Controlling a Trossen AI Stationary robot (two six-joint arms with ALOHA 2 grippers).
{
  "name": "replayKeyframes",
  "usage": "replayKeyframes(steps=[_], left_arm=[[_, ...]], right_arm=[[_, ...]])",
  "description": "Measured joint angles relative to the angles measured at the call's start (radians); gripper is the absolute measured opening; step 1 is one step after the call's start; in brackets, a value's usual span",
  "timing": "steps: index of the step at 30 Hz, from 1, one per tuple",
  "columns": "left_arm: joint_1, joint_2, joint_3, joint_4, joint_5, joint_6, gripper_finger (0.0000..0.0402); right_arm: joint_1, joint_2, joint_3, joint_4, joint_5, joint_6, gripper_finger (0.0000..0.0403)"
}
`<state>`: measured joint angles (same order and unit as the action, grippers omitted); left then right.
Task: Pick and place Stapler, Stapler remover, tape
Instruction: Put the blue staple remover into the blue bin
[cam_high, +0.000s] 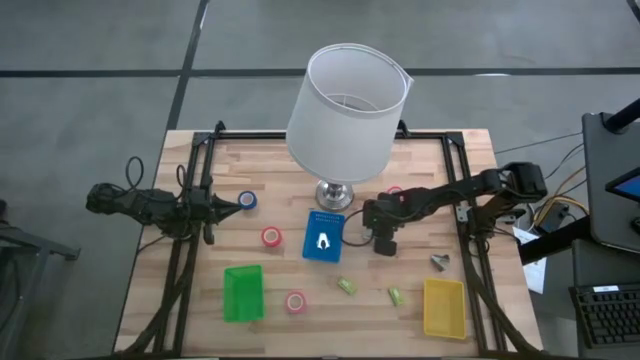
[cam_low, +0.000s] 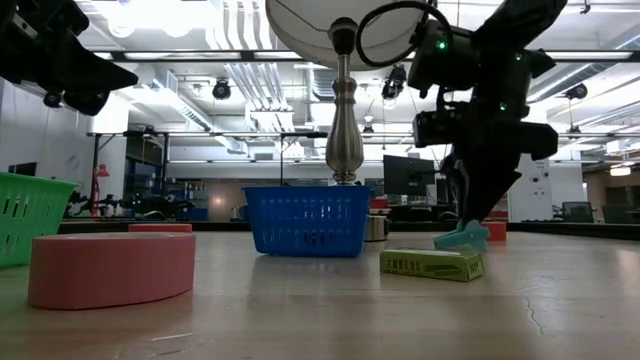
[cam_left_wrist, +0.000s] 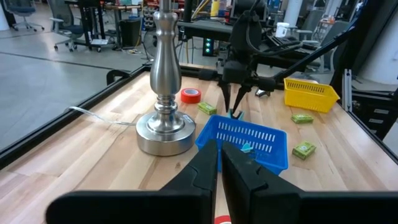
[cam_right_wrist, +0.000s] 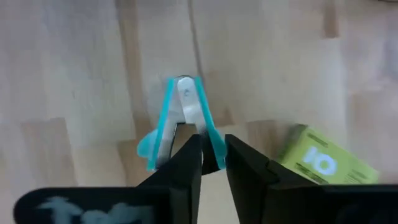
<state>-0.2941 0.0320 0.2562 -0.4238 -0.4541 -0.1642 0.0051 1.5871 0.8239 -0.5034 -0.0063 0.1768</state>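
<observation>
A teal stapler remover (cam_right_wrist: 179, 118) lies on the table just right of the blue bin (cam_high: 323, 238), and my right gripper (cam_right_wrist: 213, 163) is down on it, shut. In the low view the remover (cam_low: 462, 237) rests on the wood under that gripper (cam_low: 470, 205). My left gripper (cam_high: 236, 205) hovers shut at the table's left, above a blue tape roll (cam_high: 247, 201). Red tape rolls lie at mid-table (cam_high: 271, 237), near the front (cam_high: 295, 302) and behind the lamp base (cam_left_wrist: 191, 95). A small white thing (cam_high: 325, 241) sits in the blue bin. My right gripper pinches one teal wing (cam_right_wrist: 214, 149) of the stapler remover between its two fingers, at the remover's open end. The fingers come from above, pointing down. The remover lies flat on the table, with its metal hinge end (cam_right_wrist: 185, 87) pointing away from the fingers.
A lamp with a metal base (cam_high: 336, 194) and wide white shade (cam_high: 345, 110) stands behind the blue bin. A green bin (cam_high: 243, 293) and yellow bin (cam_high: 444, 307) sit near the front edge. Green staple boxes (cam_high: 346, 286) (cam_high: 395, 296) and a second metal remover (cam_high: 440, 262) lie nearby.
</observation>
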Motion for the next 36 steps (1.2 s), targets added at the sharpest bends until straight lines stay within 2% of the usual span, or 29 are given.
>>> replayKeyframes(steps=[5, 8, 12, 20, 26, 31, 36], left_arm=[[0.0, 0.0, 0.0, -0.001, 0.0, 0.0, 0.0023], [0.0, 0.0, 0.0, -0.002, 0.0, 0.0, 0.0023], [0.0, 0.0, 0.0, -0.003, 0.0, 0.0, 0.0023], [0.0, 0.0, 0.0, -0.004, 0.0, 0.0, 0.0023], [0.0, 0.0, 0.0, -0.004, 0.0, 0.0, 0.0023], [0.0, 0.0, 0.0, -0.004, 0.0, 0.0, 0.0023], [0.0, 0.0, 0.0, -0.004, 0.0, 0.0, 0.0023]], right_arm=[[0.001, 0.019, 0.019, 0.009, -0.07, 0.031, 0.0029], [0.001, 0.01, 0.042, 0.007, -0.068, 0.068, 0.0012], [0.001, 0.005, 0.095, -0.017, -0.047, 0.116, 0.0009], [0.053, 0.0, 0.289, -0.257, -0.041, 0.183, 0.0008], [0.093, 0.002, 0.458, -0.255, 0.053, 0.174, 0.0008], [0.064, 0.091, 0.57, -0.241, 0.064, 0.159, 0.0008], [0.065, 0.242, 0.659, -0.255, 0.071, 0.127, 0.0008]])
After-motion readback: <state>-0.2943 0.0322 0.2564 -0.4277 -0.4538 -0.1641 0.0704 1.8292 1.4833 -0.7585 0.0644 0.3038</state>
